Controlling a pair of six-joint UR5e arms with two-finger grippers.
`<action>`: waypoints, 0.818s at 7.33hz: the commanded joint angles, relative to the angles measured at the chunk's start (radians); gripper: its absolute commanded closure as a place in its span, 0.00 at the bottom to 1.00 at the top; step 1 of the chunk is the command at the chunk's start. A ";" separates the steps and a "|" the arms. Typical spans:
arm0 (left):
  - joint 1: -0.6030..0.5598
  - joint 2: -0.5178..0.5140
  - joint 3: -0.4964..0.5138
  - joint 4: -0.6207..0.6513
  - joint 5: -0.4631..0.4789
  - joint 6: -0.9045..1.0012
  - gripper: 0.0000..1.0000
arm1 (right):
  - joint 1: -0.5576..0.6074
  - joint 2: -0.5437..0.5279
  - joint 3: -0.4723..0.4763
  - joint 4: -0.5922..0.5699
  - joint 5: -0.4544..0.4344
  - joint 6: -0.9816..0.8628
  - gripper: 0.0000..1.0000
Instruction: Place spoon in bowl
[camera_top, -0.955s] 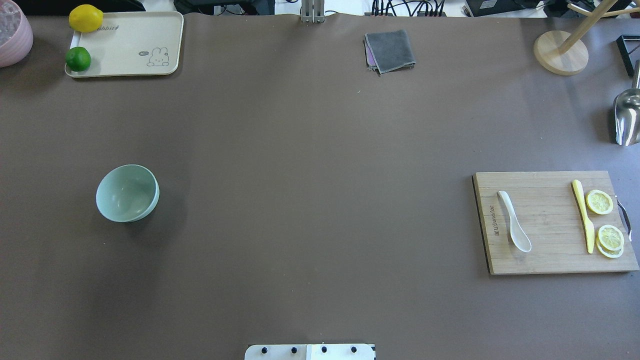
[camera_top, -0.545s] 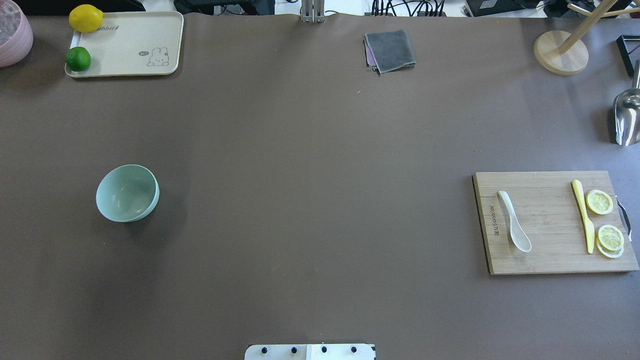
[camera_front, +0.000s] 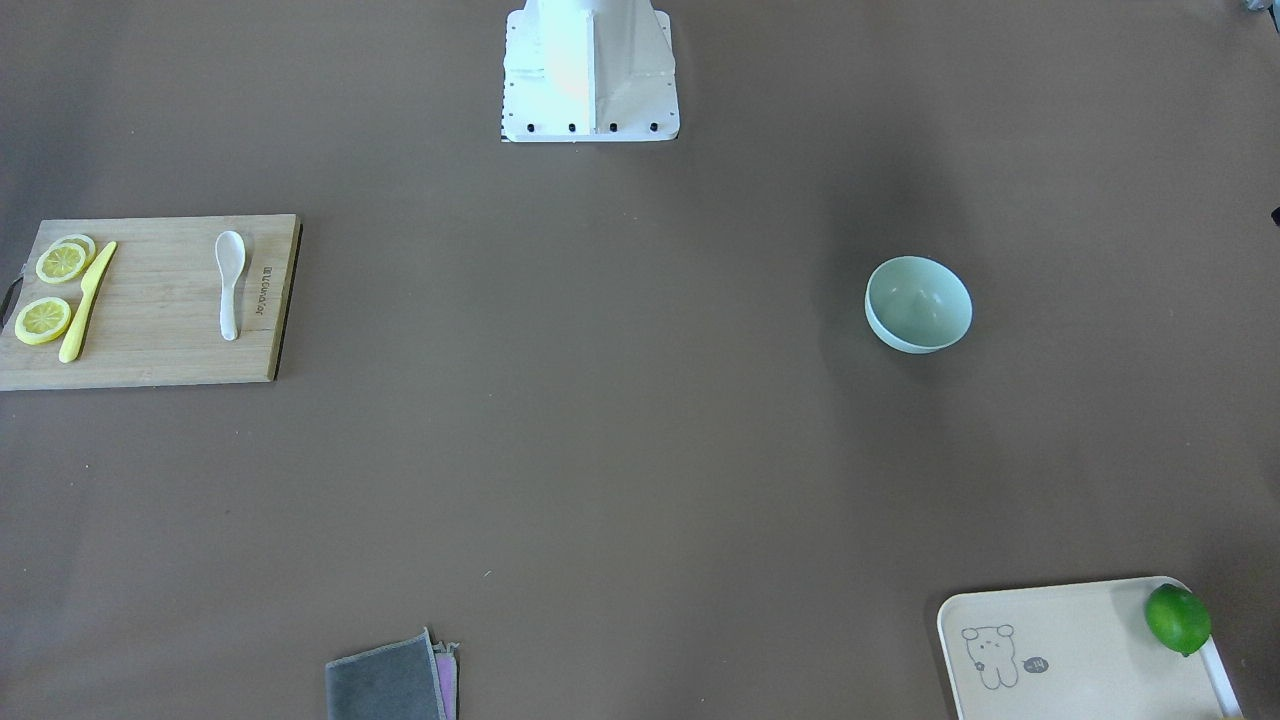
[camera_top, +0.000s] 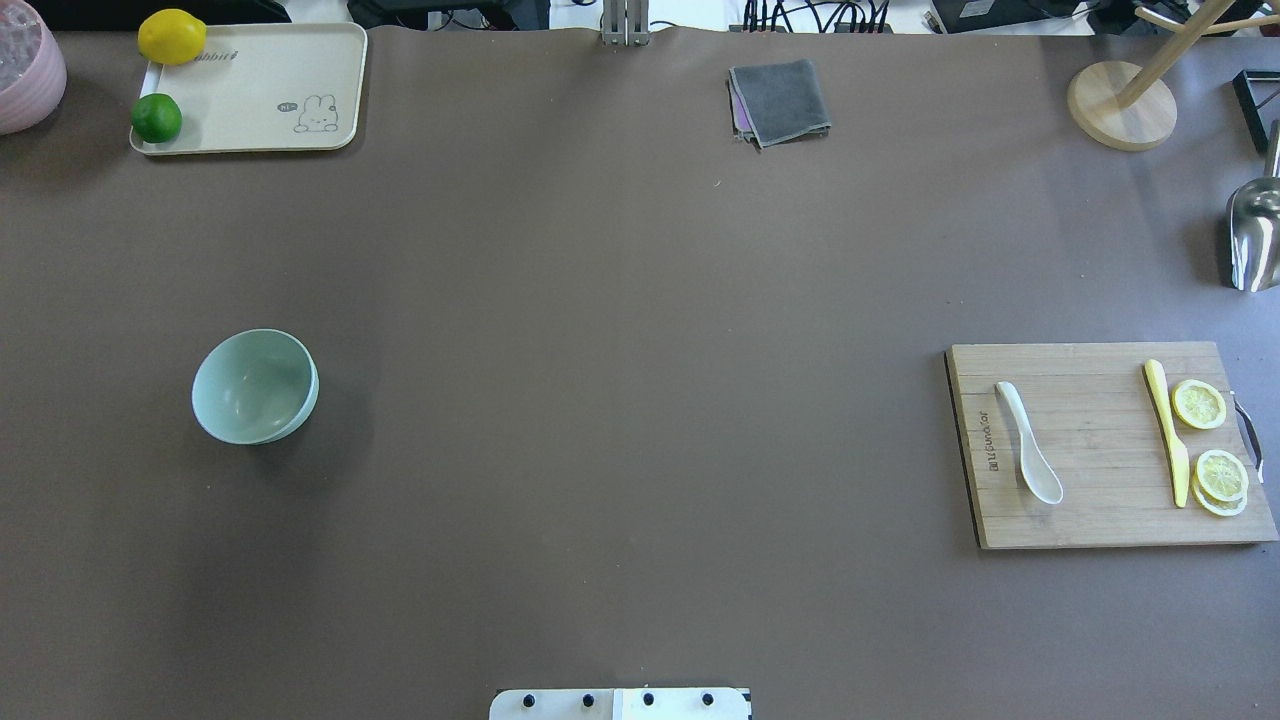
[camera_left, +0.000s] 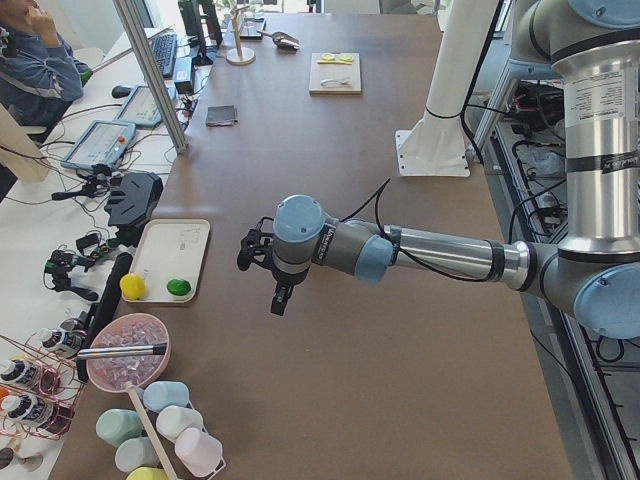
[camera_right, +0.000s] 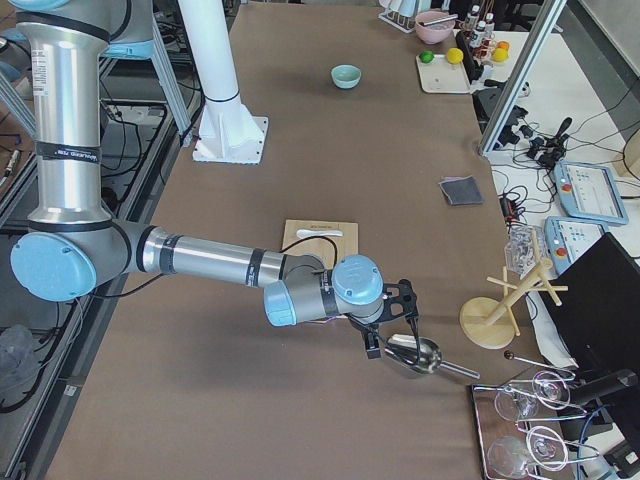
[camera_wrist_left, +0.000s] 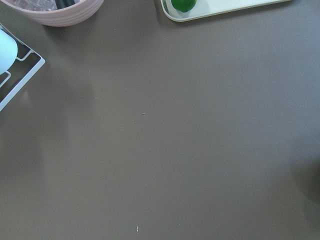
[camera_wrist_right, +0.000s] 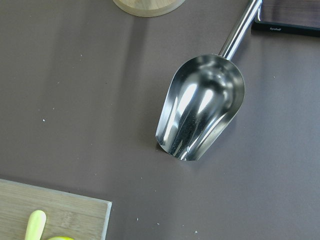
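On the right side of the overhead view, the spoon lies flat on a wooden cutting board, near the board's left edge, scoop toward the lower frame edge and handle toward the upper. On the same board, well apart from the spoon, a yellow knife lies beside lemon slices at the board's right edge. The bowl stands upright and empty on the table at mid-left of that view, far from the board, with nothing touching it.

Neither arm enters the overhead or front-facing views. The left end effector shows only in the exterior left view, hanging above bare table near the tray; whether it is open or closed cannot be told. The right end effector shows only in the exterior right view, hanging above the table just beside a metal scoop; its state likewise cannot be told. Neither one is seen holding anything.

Other items noted: a lemon and a lime on the tray at upper left, a pink bowl at the upper left corner, a folded grey cloth at upper centre, and a round wooden stand base at upper right.
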 joint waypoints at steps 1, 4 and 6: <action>0.144 -0.008 -0.003 -0.045 0.004 -0.186 0.02 | -0.049 0.003 0.012 0.026 0.011 0.014 0.00; 0.483 -0.016 0.015 -0.370 0.169 -0.668 0.02 | -0.111 -0.002 0.009 0.157 0.018 0.132 0.00; 0.550 -0.100 0.055 -0.378 0.183 -0.737 0.03 | -0.120 -0.002 0.009 0.159 0.018 0.134 0.00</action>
